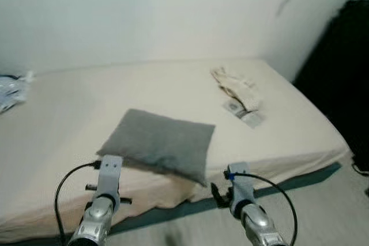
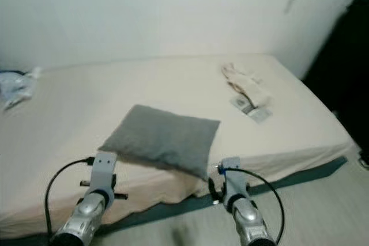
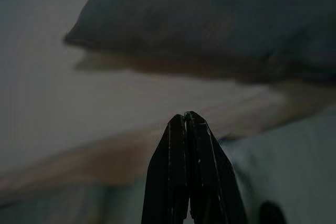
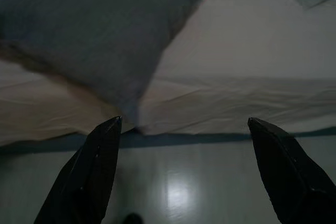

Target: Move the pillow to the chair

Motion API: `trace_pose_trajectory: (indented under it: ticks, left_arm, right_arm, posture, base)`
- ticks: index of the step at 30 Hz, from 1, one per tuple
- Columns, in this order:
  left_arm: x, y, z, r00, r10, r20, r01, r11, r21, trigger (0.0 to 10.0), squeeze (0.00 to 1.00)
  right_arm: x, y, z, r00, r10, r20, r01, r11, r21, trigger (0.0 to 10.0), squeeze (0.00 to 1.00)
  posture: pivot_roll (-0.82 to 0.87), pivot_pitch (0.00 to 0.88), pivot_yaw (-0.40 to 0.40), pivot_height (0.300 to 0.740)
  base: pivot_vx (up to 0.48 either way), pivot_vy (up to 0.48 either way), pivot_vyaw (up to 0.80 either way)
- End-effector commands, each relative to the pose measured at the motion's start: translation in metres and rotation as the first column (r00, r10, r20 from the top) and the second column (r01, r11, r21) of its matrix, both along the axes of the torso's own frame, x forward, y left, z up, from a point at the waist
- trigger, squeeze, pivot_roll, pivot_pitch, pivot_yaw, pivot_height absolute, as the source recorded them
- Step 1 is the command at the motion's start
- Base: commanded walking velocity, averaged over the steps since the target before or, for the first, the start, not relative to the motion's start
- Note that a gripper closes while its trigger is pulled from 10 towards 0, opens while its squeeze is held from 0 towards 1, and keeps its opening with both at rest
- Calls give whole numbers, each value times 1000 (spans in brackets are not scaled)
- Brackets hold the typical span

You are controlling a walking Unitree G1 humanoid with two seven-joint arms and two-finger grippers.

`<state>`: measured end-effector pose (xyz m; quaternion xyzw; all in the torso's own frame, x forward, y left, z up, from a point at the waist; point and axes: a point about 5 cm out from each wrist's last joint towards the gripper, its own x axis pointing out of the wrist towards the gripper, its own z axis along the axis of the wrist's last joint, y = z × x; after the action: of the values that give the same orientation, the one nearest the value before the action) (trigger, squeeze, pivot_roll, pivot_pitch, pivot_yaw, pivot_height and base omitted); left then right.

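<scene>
A grey pillow (image 1: 157,142) lies near the front edge of a bed (image 1: 75,113) with a cream sheet, one corner hanging a little over the edge. My left gripper (image 3: 187,124) is shut with nothing in it, held just short of the bed's edge below the pillow's left corner (image 3: 79,38). My right gripper (image 4: 186,129) is open, its fingers (image 4: 92,171) wide apart, in front of the pillow's overhanging corner (image 4: 126,98) and above the floor. Both wrists (image 1: 108,177) (image 1: 239,185) show at the bottom of the head views.
A crumpled light cloth with a small packet (image 1: 239,93) lies at the bed's right side. A blue and white item (image 1: 11,87) sits at the far left. A dark piece of furniture (image 1: 340,73) stands right of the bed. Pale floor (image 1: 323,200) runs in front.
</scene>
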<state>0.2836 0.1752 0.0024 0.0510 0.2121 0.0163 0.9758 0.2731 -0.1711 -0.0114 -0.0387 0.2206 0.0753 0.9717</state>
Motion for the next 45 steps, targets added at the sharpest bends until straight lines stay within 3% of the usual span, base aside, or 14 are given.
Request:
trace_pose_trajectory:
  ticks: [1, 6, 12, 33, 45]
  left_arm:
    - [-8, 4, -8, 999, 20, -29, -20, 1000, 0, 10000, 0]
    - [-7, 10, -3, 998, 56, 14, -56, 998, -27, 10000, 0]
    - [-6, 9, 2, 998, 35, 60, -32, 998, -60, 10000, 0]
    - [-5, 10, 4, 996, 33, 78, -27, 997, -76, 10000, 0]
    - [-5, 13, 5, 994, 32, 100, -28, 998, -48, 10000, 0]
  right_arm:
    - [0, 6, 0, 1000, 20, 4, -20, 1000, 17, 10000, 0]
    - [1, 9, 2, 1000, 21, 14, -22, 999, 40, 10000, 0]
    - [2, 11, 2, 999, 25, 21, -26, 999, 47, 10000, 0]
    - [2, 12, 3, 999, 32, 27, -33, 998, 50, 10000, 0]
    - [1, 14, 1, 999, 39, 24, -40, 998, 49, 10000, 0]
  posture:
    - [-47, 57, -41, 740]
    - [-47, 55, -39, 740]
    - [-41, 57, -36, 740]
    - [-39, 54, -38, 740]
    - [-40, 48, -35, 740]
  base:
    - [0, 0, 0]
    - [0, 0, 0]
    - [55, 0, 0]
    - [343, 0, 0]
    - [0, 0, 0]
